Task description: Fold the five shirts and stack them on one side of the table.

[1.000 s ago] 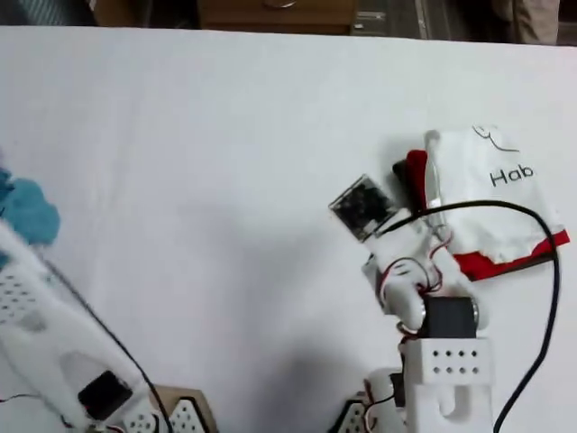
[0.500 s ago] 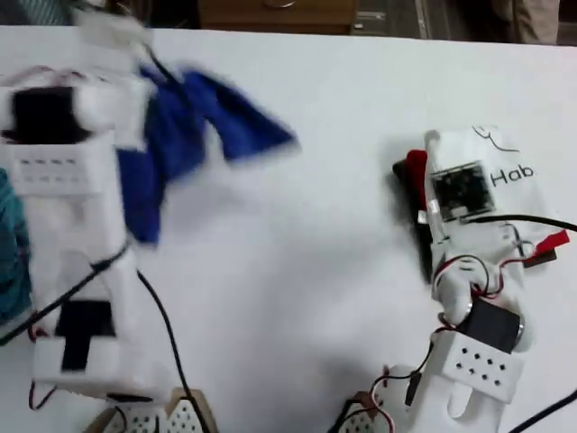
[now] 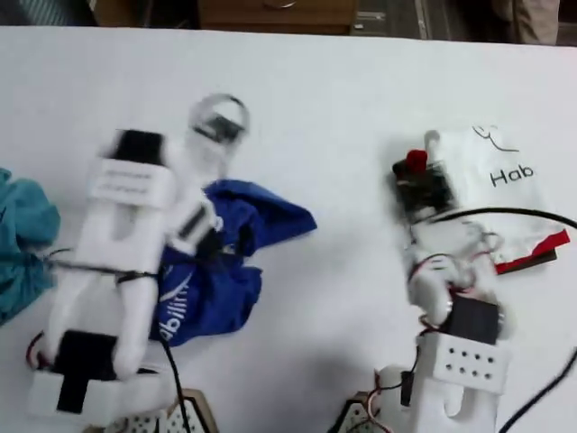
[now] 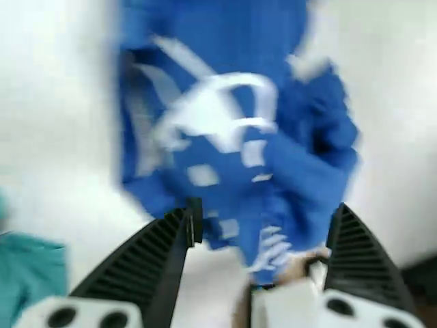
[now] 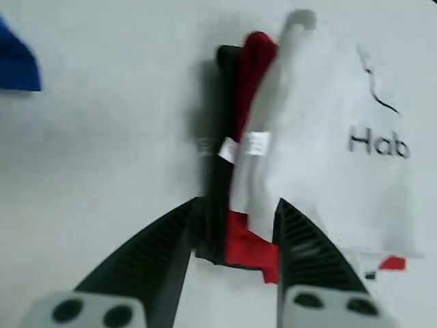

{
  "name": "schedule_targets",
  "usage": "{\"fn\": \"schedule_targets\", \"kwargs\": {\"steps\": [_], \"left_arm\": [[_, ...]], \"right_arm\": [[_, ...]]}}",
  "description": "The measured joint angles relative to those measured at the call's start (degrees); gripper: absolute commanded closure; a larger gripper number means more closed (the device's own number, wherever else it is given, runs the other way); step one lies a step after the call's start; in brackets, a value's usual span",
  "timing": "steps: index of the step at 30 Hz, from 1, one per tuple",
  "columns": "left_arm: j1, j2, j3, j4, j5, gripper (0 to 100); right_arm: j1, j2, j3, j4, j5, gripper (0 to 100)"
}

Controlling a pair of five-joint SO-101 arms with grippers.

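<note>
A crumpled blue shirt (image 3: pixel 230 271) with white print lies left of the table's middle. My left gripper (image 4: pixel 263 229) hangs open just above the blue shirt (image 4: pixel 232 123), nothing between its fingers. At the right side lies a stack: a white shirt (image 3: pixel 491 176) on top, a red shirt (image 5: pixel 249 75) under it and a black shirt (image 5: pixel 220 123) at the bottom. My right gripper (image 5: pixel 235 225) stands open at the stack's left edge, its fingers straddling the black and red edges. A teal shirt (image 3: pixel 22 239) is bunched at the far left edge.
The white table (image 3: pixel 343 81) has free room across the back and in the middle, between the blue shirt and the stack. Cables trail from both arm bases at the front edge. A wooden cabinet (image 3: pixel 275 13) stands beyond the far edge.
The left arm swung in from the far left carrying the blue shirt and let it go; the shirt now lies crumpled on the table. The right gripper moved to the stack's left edge.
</note>
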Motion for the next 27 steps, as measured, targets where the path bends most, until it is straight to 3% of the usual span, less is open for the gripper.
{"fn": "schedule_targets", "kwargs": {"steps": [8, 16, 20, 24, 27], "left_arm": [[-31.03, -4.4, -15.91, -0.09, -5.19, 69], [-63.56, -3.96, -13.63, -11.25, -5.45, 69], [-72.97, -1.67, -6.86, -17.93, -5.45, 69], [-77.98, 0.09, -2.9, -20.66, -5.45, 69], [-79.3, 0.35, -2.46, -21.01, -5.45, 69]], "right_arm": [[-20.57, 13.98, 0.53, 0.18, 0.0, 83.3], [-45.1, 35.78, -17.67, 5.19, 0.0, 83.3], [-54.24, 44.04, -23.65, 6.33, 0.0, 83.3], [-55.56, 52.22, -23.91, 1.58, 0.0, 84.0], [-55.12, 58.64, -23.91, -2.81, 0.0, 89.9]]}}
